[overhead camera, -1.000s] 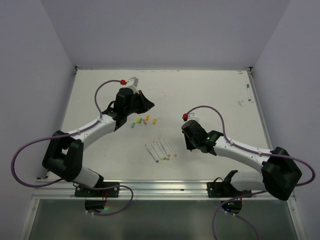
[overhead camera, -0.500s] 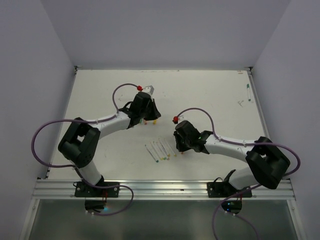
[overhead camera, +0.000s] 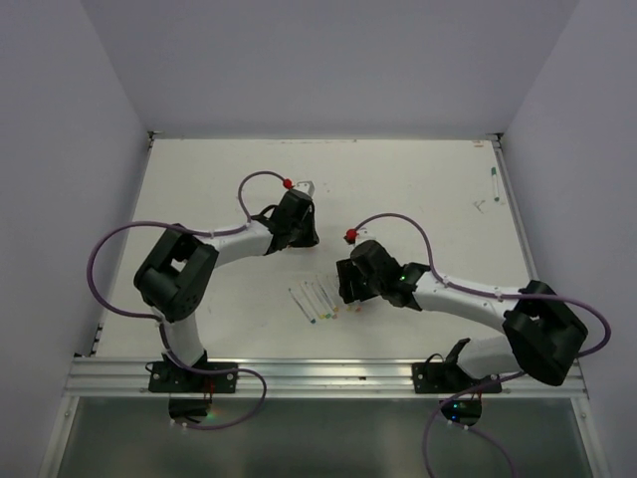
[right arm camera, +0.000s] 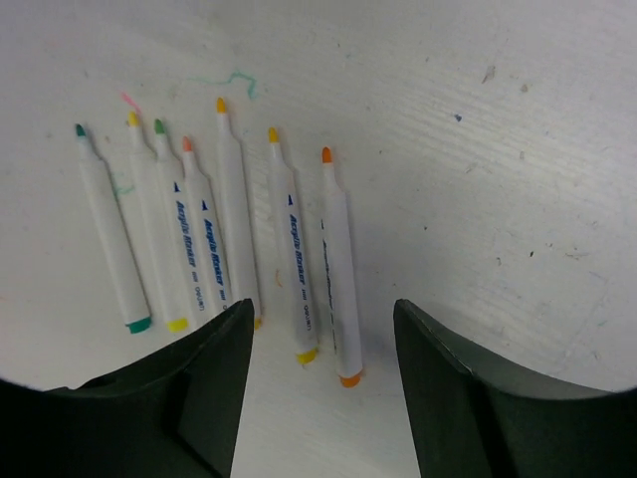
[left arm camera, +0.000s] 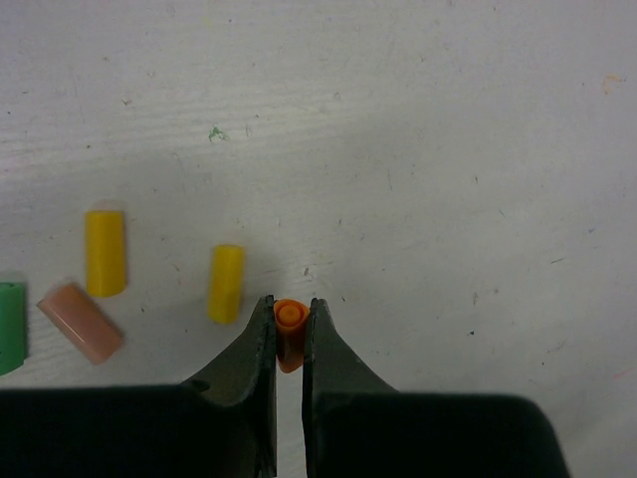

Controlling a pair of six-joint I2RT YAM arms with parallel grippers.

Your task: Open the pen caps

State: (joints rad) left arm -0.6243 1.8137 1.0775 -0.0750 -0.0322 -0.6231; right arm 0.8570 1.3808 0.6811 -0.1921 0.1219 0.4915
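Pinching an orange cap (left arm camera: pixel 289 334) is the left hand (left arm camera: pixel 290 309); right hand (right arm camera: pixel 318 314) stands spread.

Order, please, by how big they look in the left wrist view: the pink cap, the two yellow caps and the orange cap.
1. Tied: pink cap and left yellow cap.
2. Slightly smaller: right yellow cap.
3. Smallest showing: orange cap, but it is end-on and pinched between the left fingers, so unsure.

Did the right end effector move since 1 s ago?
Yes. In the top view the right end effector has shifted left toward the row of pens and now sits at its right edge.
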